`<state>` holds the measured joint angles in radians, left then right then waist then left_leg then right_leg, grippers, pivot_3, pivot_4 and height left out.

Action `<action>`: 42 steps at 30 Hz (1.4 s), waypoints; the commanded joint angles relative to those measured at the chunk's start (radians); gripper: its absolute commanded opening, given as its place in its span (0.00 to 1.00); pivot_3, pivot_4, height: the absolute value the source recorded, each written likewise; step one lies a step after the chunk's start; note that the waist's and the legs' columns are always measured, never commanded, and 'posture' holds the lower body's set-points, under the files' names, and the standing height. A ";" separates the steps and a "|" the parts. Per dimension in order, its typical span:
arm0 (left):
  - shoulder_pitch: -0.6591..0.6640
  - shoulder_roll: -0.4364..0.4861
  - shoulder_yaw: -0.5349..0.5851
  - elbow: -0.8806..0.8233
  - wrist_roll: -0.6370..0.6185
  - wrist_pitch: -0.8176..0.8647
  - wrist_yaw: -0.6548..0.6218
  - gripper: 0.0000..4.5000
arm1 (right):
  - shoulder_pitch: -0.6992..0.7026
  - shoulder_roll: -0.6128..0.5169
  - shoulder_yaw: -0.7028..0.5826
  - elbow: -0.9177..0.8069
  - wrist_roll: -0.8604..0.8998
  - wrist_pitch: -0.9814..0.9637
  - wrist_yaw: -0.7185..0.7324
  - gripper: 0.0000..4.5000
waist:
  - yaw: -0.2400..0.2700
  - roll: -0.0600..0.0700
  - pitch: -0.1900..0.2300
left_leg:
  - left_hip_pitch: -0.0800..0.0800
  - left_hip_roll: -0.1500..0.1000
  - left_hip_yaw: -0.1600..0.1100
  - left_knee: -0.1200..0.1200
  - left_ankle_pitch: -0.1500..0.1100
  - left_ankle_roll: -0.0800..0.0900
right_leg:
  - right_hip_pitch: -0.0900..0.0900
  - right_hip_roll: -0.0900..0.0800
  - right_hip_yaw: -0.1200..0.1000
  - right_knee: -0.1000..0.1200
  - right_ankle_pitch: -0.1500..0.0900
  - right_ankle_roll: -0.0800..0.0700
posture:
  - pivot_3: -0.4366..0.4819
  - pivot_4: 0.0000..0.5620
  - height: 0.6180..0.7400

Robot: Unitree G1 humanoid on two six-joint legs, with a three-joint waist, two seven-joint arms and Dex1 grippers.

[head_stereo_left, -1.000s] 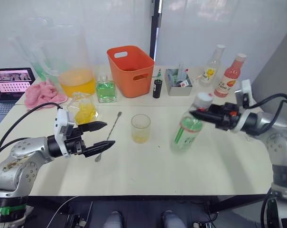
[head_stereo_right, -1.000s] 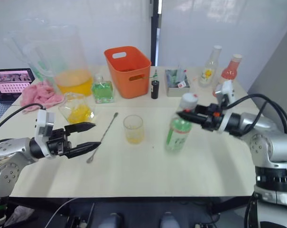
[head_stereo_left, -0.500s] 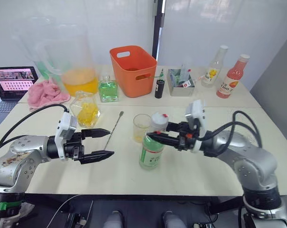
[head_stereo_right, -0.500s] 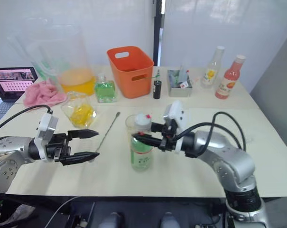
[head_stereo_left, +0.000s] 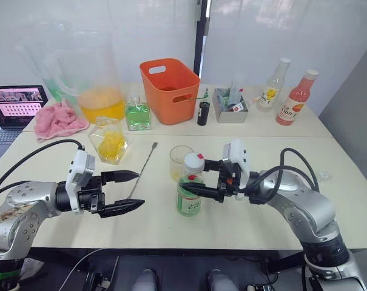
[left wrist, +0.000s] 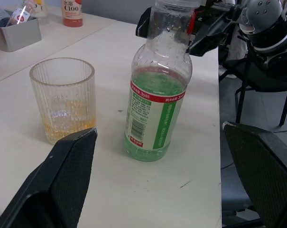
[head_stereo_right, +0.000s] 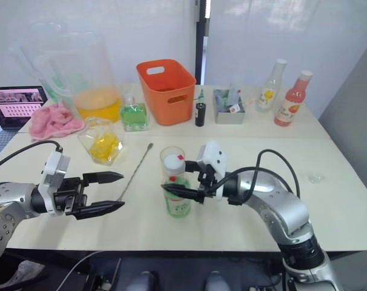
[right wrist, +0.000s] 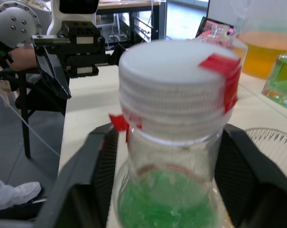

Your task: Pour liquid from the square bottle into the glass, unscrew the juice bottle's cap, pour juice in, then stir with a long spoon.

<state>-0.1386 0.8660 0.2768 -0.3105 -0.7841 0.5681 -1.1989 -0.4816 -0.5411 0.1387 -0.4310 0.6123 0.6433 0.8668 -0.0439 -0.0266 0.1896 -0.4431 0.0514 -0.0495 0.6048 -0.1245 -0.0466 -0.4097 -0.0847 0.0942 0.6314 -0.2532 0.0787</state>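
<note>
The juice bottle (head_stereo_left: 189,193), with a green-and-white label and a white cap (right wrist: 176,76), stands upright on the table just in front of the glass (head_stereo_left: 181,162). My right gripper (head_stereo_left: 194,174) is opening around its neck below the cap, one finger on each side. The glass (left wrist: 62,99) holds a little yellow liquid. My left gripper (head_stereo_left: 139,188) is open and empty, hovering left of the bottle with its fingers (left wrist: 62,185) pointing at it. The long spoon (head_stereo_left: 144,167) lies between the glass and the square bottle (head_stereo_left: 110,142).
Along the back stand a big pitcher (head_stereo_left: 98,91), a green square bottle (head_stereo_left: 136,115), an orange basket (head_stereo_left: 168,88), a small black bottle (head_stereo_left: 201,113), a grey tray (head_stereo_left: 228,100) and two bottles (head_stereo_left: 292,100). A pink cloth (head_stereo_left: 59,118) and a laptop (head_stereo_left: 16,104) are at the far left.
My right gripper carried the juice bottle from the right side leftward and set it down upright beside the glass. The left gripper stayed open in nearly the same place.
</note>
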 commanded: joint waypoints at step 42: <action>0.265 -0.007 0.222 -0.286 -0.113 0.030 0.242 1.00 | -0.503 -0.079 0.279 0.720 0.115 -0.444 0.748 0.32 | -0.001 0.000 0.000 | -0.001 0.001 0.001 -0.001 0.000 0.000 | -0.004 0.001 0.000 0.003 -0.001 -0.002 | 0.48 0.27 0.99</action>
<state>0.1339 0.8515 0.4983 -0.5740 -0.8713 0.5941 -0.9544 -0.9890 -0.6002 0.4633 0.3348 0.6934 0.1978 1.5680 -0.0447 -0.0266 0.1899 -0.4443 0.0522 -0.0488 0.6038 -0.1246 -0.0469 -0.4142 -0.0841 0.0938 0.6340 -0.2538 0.0768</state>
